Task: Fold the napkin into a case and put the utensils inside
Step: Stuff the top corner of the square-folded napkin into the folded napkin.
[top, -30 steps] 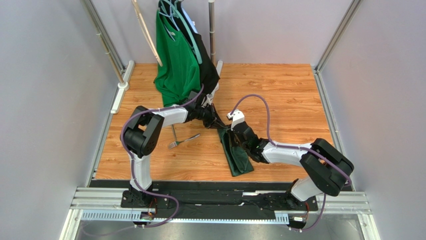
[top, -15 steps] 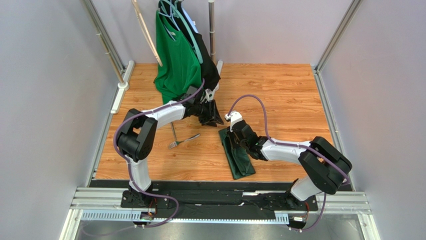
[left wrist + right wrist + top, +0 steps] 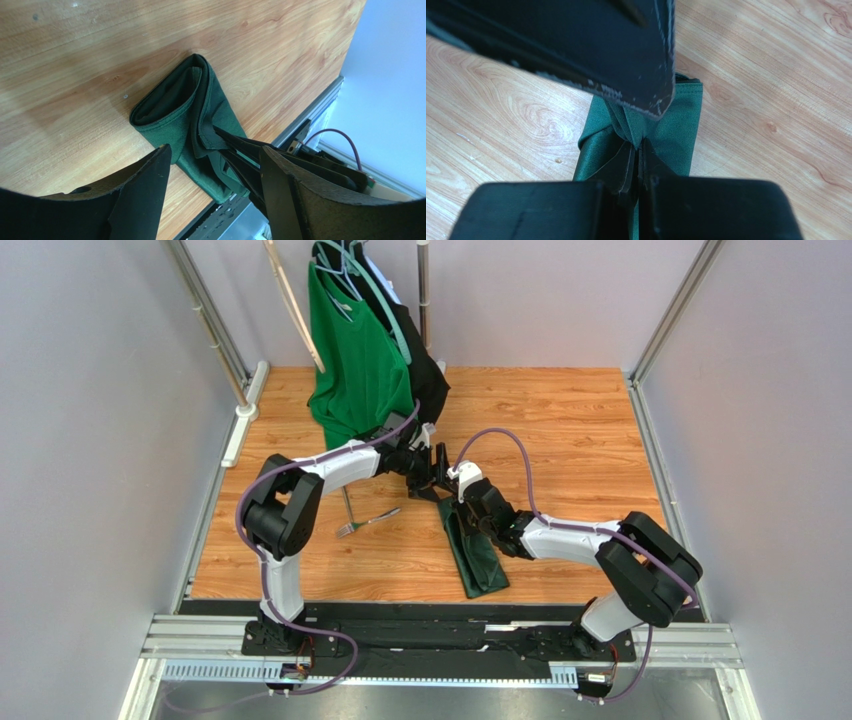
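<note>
The dark green napkin lies folded into a long narrow case on the wooden table, its far end gaping as a mouth. My right gripper is shut on the upper cloth layer at that mouth. My left gripper hovers open just beyond the mouth, its two fingers astride the napkin's end with nothing between them. In the right wrist view a left finger crosses above the napkin. The utensils, a fork among them, lie on the wood left of the napkin.
A bright green T-shirt and a black garment hang from a rack at the back, close behind the left arm. Metal frame posts stand at the table's corners. An aluminium rail runs along the near edge.
My left gripper has opened; it drew back from the napkin's far end, then returned to it. The right gripper kept its pinch.
</note>
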Robot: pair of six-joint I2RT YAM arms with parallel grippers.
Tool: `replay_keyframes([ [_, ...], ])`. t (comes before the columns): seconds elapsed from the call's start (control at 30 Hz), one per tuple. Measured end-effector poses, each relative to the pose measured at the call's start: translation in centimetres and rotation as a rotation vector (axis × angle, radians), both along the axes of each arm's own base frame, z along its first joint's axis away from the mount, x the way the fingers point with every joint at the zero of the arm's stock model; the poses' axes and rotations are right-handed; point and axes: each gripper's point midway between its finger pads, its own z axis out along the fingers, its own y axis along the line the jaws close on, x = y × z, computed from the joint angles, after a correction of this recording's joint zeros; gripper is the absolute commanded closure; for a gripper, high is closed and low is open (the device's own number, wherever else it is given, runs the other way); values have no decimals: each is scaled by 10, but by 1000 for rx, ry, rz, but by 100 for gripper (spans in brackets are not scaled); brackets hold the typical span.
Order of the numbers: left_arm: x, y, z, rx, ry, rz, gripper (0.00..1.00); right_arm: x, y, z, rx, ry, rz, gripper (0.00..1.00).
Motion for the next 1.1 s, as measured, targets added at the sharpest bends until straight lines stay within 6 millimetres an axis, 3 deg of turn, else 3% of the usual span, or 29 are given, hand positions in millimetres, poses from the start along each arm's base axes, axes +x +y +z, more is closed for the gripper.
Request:
replay_keyframes([
  [0.43,-5,-3,-8,3,49,3,73,5,0,2,-11,-25,9,100],
  [0.47,-4,-3,-7,1,47,4,82,5,0,2,-11,-25,9,100],
  [0.6,-2,-4,-4,-4,41,5,100,6,0,3,-12,-28,12,100],
  [0.8,-2,-4,-6,-2,41,4,100,6,0,3,-17,-33,17,100],
  [0.93,-2,-3,-7,7,32,-3,69,7,-2,2,-25,-34,16,100],
  [1.1,-6,7,-13,32,-14,8,64,6,-7,0,-49,-16,4,100],
])
